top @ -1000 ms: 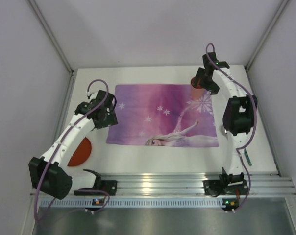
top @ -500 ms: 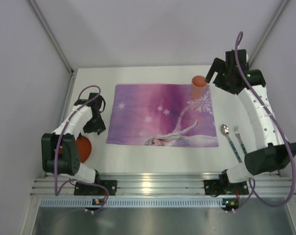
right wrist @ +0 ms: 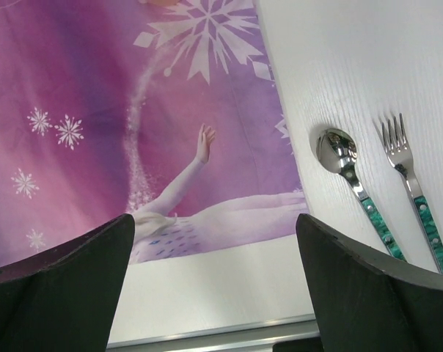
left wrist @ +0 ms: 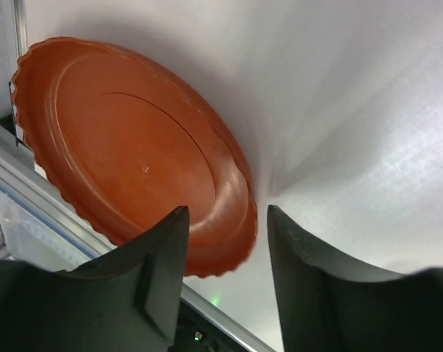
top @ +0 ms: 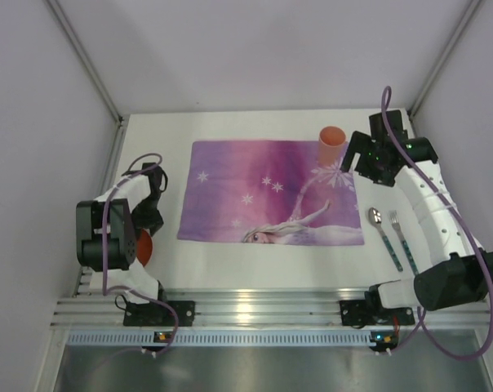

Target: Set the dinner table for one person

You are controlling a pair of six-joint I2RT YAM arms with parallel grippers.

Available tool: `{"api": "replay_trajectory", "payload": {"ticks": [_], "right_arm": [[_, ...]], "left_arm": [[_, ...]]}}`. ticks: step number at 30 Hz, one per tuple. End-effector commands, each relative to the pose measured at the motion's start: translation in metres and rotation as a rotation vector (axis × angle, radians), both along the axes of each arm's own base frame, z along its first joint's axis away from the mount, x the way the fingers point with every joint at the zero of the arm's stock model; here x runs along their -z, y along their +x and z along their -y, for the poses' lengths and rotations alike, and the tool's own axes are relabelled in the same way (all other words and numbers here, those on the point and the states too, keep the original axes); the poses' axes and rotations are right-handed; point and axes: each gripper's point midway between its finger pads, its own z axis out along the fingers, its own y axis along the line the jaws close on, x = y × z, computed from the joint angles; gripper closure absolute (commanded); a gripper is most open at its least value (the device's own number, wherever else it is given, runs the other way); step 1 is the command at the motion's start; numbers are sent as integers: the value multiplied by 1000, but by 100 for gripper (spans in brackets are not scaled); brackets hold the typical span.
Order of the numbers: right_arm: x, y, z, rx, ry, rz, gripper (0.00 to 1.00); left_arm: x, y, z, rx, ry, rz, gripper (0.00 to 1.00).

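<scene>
One white dinner table [top: 255, 265], lilac walls [top: 271, 49]

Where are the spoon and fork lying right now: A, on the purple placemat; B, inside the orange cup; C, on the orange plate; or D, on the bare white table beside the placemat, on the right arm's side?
D: the spoon and fork lie side by side on the white table, just off the right edge of the placemat.

Most of the orange plate [top: 144, 247] behind the left arm [top: 106, 233]; spoon [right wrist: 356, 189] and fork [right wrist: 411, 189] handle ends hidden.
</scene>
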Motion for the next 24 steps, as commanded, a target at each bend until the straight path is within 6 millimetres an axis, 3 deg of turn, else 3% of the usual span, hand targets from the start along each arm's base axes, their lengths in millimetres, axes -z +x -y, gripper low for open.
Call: {"api": "replay_trajectory", "payload": {"ticks": [1,6,7,8,14,17,18,20,21,23,24], "right_arm": [[-21,-5,7,-3,-9,72,8],[-21,-5,8,0,-12,72,8],[-21,-5,9,2,-11,72,8],[-22,-5,9,2,-10,74,8],[-24,-6,12,5,-10,80,8],[-29,-6,10,5,7,95,8],[-31,-7,9,3,14,102,8],[-36,-8,6,-5,35,114,8],[-40,-8,5,-6,43,127,8],[-46,-10,3,-11,57,140,8],[-50,-11,3,-9,62,149,8]], "left_arm": [[7,4,-13,-33,-4,11,51],[18,3,-17,-54,-39,-18,71],[21,3,-17,-54,-46,-26,94],[24,4,-17,-56,-48,-26,100],[29,10,-15,-52,-67,-64,100],[4,25,-16,-40,-68,0,100],[-16,36,-15,-32,-72,55,100],[-37,50,-6,-18,-101,112,100],[-60,68,-3,-9,-106,187,100],[-80,82,25,60,-129,216,100],[-101,100,32,64,-129,280,100]]}}
